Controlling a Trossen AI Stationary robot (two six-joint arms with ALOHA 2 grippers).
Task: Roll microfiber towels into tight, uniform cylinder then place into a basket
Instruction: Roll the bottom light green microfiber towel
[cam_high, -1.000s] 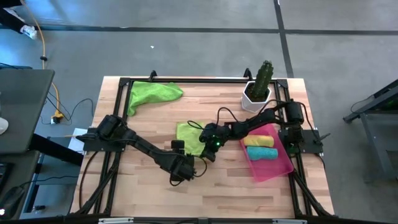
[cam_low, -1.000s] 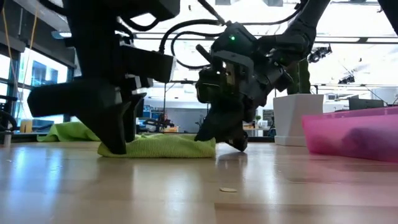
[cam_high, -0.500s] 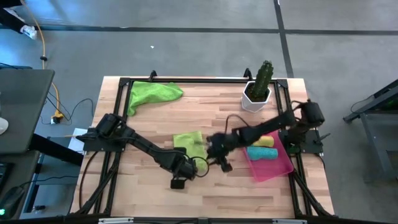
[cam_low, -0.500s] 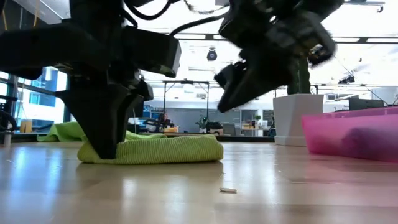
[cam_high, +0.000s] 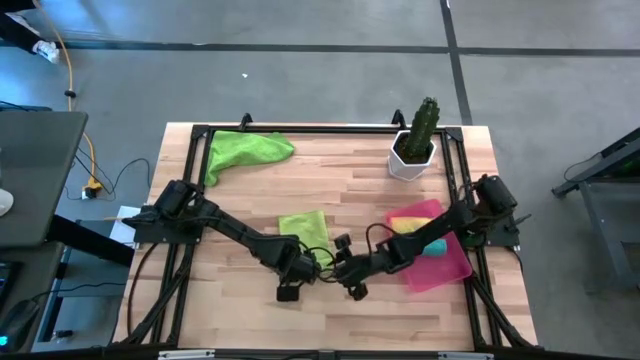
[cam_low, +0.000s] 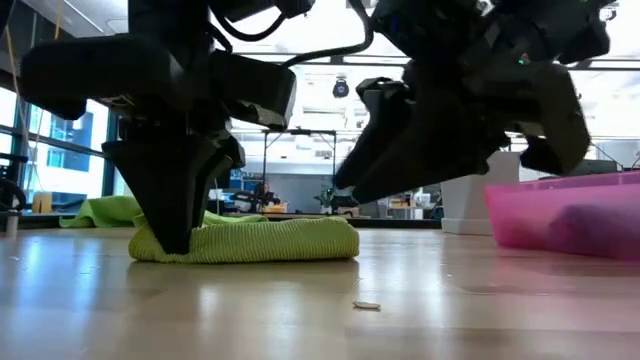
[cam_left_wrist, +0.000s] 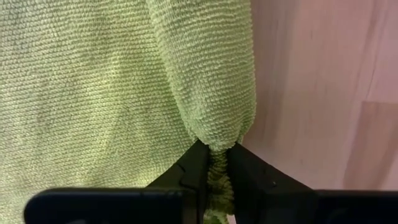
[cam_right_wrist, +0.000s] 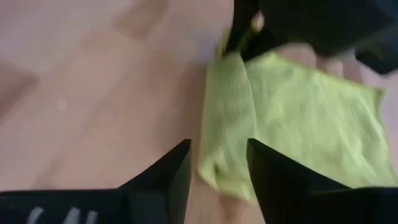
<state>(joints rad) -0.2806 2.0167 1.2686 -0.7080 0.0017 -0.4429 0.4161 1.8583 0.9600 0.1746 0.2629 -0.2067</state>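
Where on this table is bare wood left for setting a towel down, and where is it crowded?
Bare wood lies between the crumpled green towel and the cactus pot, and along the table's near edge. It is crowded mid-table: the left gripper pinches the folded green towel, the right gripper is alongside, open, and the basket is occupied.

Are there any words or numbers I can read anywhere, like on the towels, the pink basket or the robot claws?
No readable text in any view.
Lime green towel: plain cloth, no label showing.
Pink basket: no writing visible.
White cactus pot: no writing visible.
Left claw and right claw: plain dark, no markings visible.
Room behind the table in the low view: any signs are too small to read.
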